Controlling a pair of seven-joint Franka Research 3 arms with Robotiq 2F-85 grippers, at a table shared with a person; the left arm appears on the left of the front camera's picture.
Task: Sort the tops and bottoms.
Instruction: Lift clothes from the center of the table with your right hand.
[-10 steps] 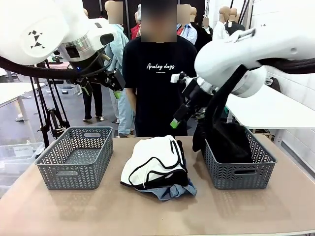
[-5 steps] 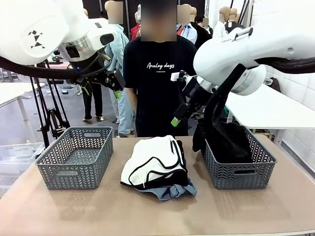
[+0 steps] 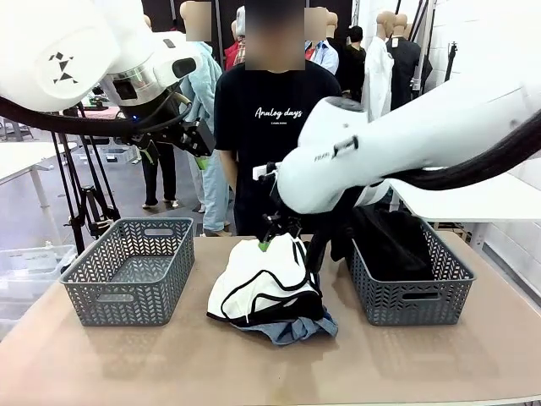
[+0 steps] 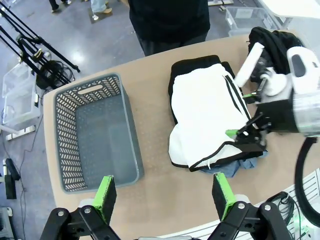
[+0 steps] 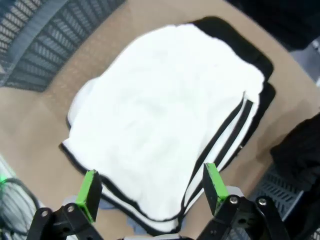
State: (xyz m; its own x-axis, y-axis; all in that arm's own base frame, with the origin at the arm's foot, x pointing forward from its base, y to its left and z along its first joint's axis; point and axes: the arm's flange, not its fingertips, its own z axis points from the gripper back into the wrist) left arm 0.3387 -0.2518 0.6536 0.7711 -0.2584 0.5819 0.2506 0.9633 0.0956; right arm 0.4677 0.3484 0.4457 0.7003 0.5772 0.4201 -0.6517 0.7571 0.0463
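Black T-shirt (image 3: 269, 139) print: "Analog days".

The right claw (image 3: 269, 240) hangs at the far edge of the white garment (image 3: 258, 283), piled on blue denim (image 3: 297, 329) on the desk (image 3: 169, 355). Its jaws seem apart, though the arm (image 3: 397, 139) hides much. A black garment (image 3: 390, 245) lies in the right basket (image 3: 414, 306)

Free along the near table (image 3: 169, 364) edge and between left basket (image 3: 127, 296) and white garment (image 3: 254, 283). Blocked over it by the right arm (image 3: 406, 144); crowded in right basket (image 3: 414, 300) by black garment (image 3: 389, 241).
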